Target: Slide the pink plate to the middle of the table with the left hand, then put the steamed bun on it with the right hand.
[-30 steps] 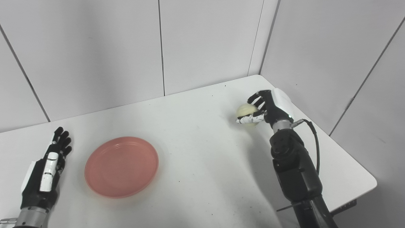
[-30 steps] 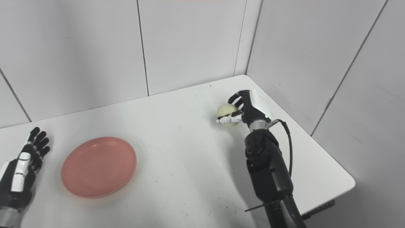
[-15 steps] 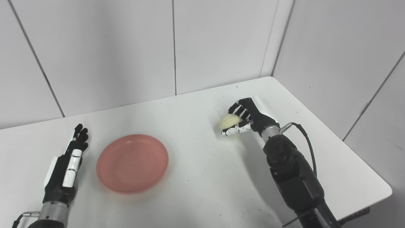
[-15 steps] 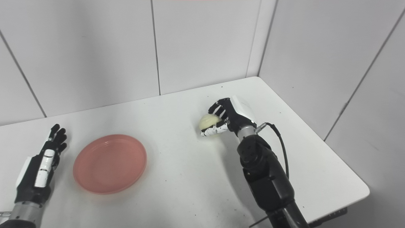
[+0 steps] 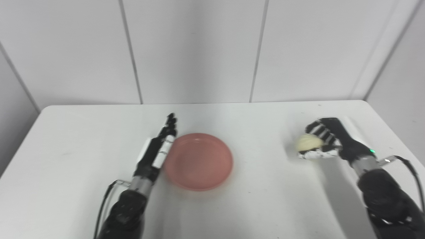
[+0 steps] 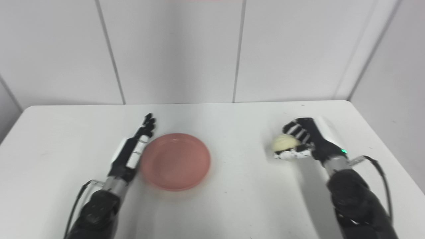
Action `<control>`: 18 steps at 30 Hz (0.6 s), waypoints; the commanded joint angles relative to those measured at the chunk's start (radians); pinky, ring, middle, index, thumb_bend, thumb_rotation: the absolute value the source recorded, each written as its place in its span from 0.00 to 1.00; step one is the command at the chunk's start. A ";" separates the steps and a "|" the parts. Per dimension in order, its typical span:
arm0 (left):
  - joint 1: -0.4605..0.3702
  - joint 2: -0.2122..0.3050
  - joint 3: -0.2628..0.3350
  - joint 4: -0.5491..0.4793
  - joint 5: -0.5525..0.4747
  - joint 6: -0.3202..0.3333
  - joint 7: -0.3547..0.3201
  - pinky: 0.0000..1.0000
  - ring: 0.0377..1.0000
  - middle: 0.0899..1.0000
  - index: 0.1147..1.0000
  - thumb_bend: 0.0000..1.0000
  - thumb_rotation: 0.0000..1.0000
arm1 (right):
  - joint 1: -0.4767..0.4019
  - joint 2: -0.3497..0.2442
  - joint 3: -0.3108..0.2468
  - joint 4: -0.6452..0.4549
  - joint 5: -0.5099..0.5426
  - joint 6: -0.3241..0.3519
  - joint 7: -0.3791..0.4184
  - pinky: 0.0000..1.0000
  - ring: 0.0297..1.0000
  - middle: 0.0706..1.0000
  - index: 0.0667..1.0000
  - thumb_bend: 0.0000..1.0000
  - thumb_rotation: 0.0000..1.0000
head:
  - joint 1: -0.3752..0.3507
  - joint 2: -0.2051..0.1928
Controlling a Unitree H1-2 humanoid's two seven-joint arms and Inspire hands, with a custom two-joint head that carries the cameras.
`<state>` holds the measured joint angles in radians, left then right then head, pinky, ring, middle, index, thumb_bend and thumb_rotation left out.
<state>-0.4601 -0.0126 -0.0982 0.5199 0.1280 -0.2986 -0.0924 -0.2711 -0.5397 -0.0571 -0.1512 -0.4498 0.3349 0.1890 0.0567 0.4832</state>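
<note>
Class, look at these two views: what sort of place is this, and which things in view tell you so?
Probably a robot test booth or lab, not a kitchen. Plain grey wall panels box in a bare white table, which carries only a pink plate and a steamed bun held in the right hand.

Bare table (image 5: 265,186) between plate (image 5: 198,161), bun (image 5: 308,142)

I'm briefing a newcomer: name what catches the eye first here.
The pink plate stands out near the middle of the white table, with the left hand flat against its left edge. To the right, the right hand is closed around the pale steamed bun.
</note>
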 commanded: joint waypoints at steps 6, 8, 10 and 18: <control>-0.003 -0.050 -0.021 0.123 0.042 -0.051 0.079 0.95 0.99 0.99 1.00 0.70 1.00 | -0.011 -0.045 -0.015 -0.038 0.059 -0.047 0.020 0.20 0.26 0.38 0.47 0.52 0.00 | 0.057 0.001; -0.013 -0.059 -0.026 0.143 0.053 -0.063 0.096 0.95 0.98 0.99 1.00 0.71 1.00 | -0.011 -0.053 -0.016 -0.038 0.063 -0.056 0.015 0.20 0.26 0.38 0.47 0.52 0.00 | 0.065 0.000; -0.026 -0.070 -0.029 0.171 0.061 -0.078 0.113 0.94 0.98 0.99 1.00 0.70 1.00 | -0.011 -0.062 -0.021 -0.042 0.065 -0.065 0.011 0.21 0.26 0.39 0.47 0.52 0.00 | 0.070 -0.003; -0.056 -0.105 -0.053 0.218 0.096 -0.090 0.164 0.93 0.97 0.99 0.99 0.67 1.00 | -0.002 -0.096 -0.043 -0.081 0.129 -0.102 0.035 0.26 0.30 0.44 0.45 0.52 0.00 | 0.080 -0.007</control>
<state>-0.5580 -0.0921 -0.1368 0.6910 0.2152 -0.3611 0.0430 -0.2549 -0.6041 -0.0781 -0.1942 -0.3403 0.2799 0.2232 0.1365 0.4755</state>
